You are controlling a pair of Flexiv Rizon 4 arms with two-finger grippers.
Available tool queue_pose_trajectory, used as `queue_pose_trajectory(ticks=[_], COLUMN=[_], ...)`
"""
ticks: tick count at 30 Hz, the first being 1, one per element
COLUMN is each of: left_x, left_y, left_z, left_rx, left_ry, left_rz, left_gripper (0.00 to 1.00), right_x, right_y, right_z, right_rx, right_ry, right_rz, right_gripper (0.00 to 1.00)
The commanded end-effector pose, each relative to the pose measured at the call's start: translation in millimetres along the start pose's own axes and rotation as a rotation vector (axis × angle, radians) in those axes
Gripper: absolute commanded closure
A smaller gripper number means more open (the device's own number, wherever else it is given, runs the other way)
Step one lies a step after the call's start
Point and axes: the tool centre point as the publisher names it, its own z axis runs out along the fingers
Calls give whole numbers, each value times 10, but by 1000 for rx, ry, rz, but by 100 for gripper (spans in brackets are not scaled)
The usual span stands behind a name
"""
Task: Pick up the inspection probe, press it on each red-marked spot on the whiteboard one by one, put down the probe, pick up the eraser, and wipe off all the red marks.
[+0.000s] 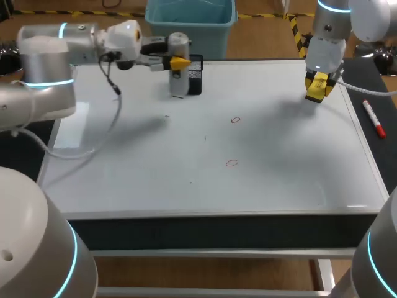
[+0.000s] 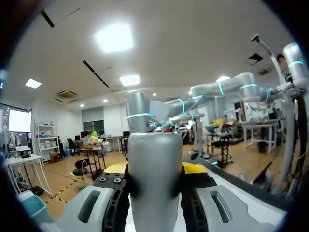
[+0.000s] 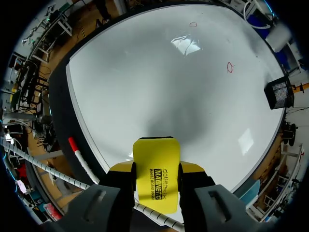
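— How do the arms sit?

— My left arm (image 1: 68,46) lies level along the far edge of the whiteboard (image 1: 279,180) with its wrist turned sideways. The left gripper (image 1: 178,63) is at 11 o'clock from the board's middle. My right arm (image 1: 329,37) drops almost straight down at 2 o'clock, with the right gripper (image 1: 317,87) pointing down over the board.

— What about edges and room?

— The two grippers are well apart. The right one hangs near the board's far right corner. A marker pen (image 1: 374,119) lies just off the right edge, at 4 o'clock from it. A black mesh holder (image 1: 195,74) stands just beside the left gripper, on its 3 o'clock side. One red ring (image 1: 235,120) sits near the board's middle, and the second red ring (image 1: 231,163) is at 6 o'clock from it.

— And the hands?

— The left fingers are clamped on the probe (image 2: 154,183) from both sides, and it stands upright. I cannot tell whether its lower end touches the board. The right fingers pinch the yellow eraser (image 3: 155,169) by its two long sides.
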Motion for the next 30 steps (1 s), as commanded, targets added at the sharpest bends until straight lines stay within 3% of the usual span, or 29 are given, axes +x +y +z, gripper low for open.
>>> queue_pose_trajectory(ticks=[1, 13, 30], left_x=[-77, -72, 32], left_y=[109, 337, 552], left_z=[312, 909, 1447], left_rx=[22, 43, 8], left_ry=[68, 145, 73], left_rz=[-11, -37, -41], left_gripper=[100, 100, 100], right_x=[5, 5, 5], right_y=[-6, -6, -6], right_z=[-8, -8, -8], right_rx=[1, 1, 1], right_ry=[3, 3, 3], right_rz=[-1, -1, -1], right_gripper=[100, 100, 100])
